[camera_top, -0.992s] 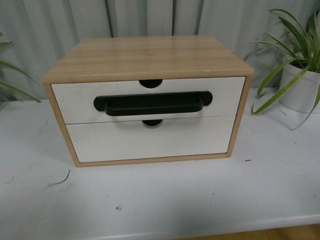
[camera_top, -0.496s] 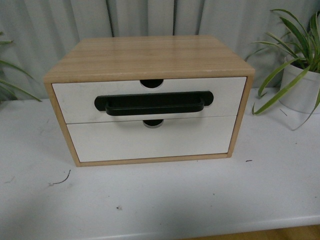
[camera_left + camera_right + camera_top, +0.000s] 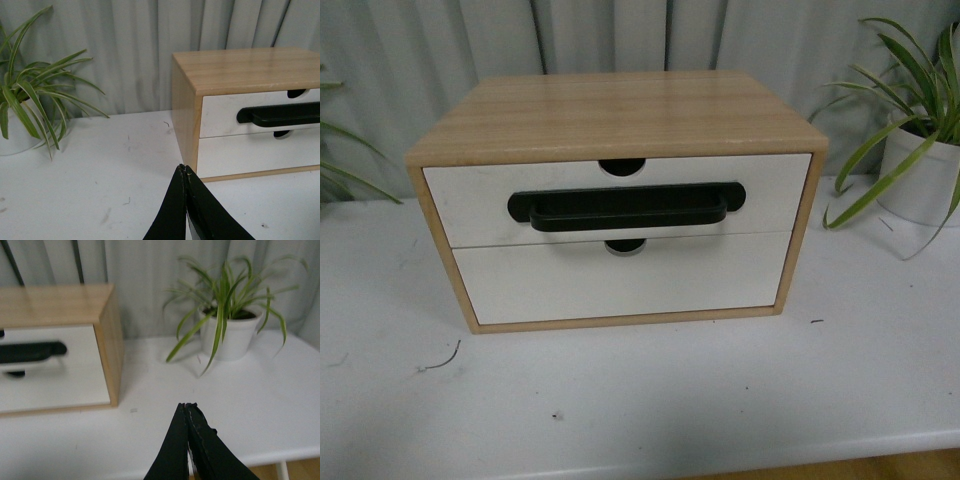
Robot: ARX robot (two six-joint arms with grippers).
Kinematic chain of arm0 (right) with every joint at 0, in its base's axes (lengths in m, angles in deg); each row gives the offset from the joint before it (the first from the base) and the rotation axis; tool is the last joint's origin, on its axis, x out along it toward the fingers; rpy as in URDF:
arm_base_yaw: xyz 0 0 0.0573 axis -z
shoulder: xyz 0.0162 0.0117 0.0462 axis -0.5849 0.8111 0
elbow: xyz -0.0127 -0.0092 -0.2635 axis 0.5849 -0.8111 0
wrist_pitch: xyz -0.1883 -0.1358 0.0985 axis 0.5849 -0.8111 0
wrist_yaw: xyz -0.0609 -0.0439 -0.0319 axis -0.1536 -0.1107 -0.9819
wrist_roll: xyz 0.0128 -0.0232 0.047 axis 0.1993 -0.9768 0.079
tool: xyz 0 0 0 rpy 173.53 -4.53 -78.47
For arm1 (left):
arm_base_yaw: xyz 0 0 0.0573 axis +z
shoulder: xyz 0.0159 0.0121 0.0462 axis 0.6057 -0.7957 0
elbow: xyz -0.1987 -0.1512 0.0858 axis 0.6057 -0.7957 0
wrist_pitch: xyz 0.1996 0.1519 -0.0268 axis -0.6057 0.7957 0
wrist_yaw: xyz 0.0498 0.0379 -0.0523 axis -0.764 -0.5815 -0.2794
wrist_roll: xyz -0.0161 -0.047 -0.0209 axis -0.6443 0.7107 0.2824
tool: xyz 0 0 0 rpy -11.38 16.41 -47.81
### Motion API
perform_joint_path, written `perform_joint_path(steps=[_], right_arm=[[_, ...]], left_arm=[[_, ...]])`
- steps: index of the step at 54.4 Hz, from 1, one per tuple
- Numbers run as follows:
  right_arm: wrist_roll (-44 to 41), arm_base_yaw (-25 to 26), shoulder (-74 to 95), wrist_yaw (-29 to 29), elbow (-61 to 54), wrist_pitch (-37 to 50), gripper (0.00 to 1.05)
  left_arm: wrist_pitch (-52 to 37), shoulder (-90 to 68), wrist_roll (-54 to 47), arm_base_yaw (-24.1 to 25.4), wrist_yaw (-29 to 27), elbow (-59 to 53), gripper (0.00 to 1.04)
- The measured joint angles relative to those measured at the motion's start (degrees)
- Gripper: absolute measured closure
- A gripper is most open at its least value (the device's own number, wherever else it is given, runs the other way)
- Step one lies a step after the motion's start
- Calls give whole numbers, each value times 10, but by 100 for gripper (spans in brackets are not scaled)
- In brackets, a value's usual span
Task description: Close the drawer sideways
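A light wood cabinet (image 3: pixel 620 115) stands on the white table (image 3: pixel 670 400). Its upper drawer (image 3: pixel 470 200) has a white front, a long black bar handle (image 3: pixel 625 208) and a semicircular notch (image 3: pixel 622 166); its front sits flush with the cabinet frame. Neither gripper shows in the front view. My left gripper (image 3: pixel 184 169) is shut and empty, low over the table in front of the cabinet's left corner; the drawer (image 3: pixel 220 112) shows beyond it. My right gripper (image 3: pixel 185 406) is shut and empty over the table, off the cabinet's right side; the drawer (image 3: pixel 75 342) shows there too.
A plain white lower drawer front (image 3: pixel 620 280) without a handle sits below. A potted plant in a white pot (image 3: pixel 920 175) stands right of the cabinet; another plant (image 3: pixel 20 120) stands to its left. A grey curtain hangs behind. The table's front edge (image 3: pixel 720 450) is near.
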Motion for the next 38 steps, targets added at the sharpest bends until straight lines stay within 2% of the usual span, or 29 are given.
perform_joint_path(steps=[3,28,38], right_arm=[[0,0,-46,0,0,-39,103],[0,0,-56,0,0,-37,102],[0,0,-56,0,0,-37,76]], left_arm=[[-4,0,0,0,-2,0,103],[-3,0,0,0,0,0,103],[-3,0,1,0,0,0,78]])
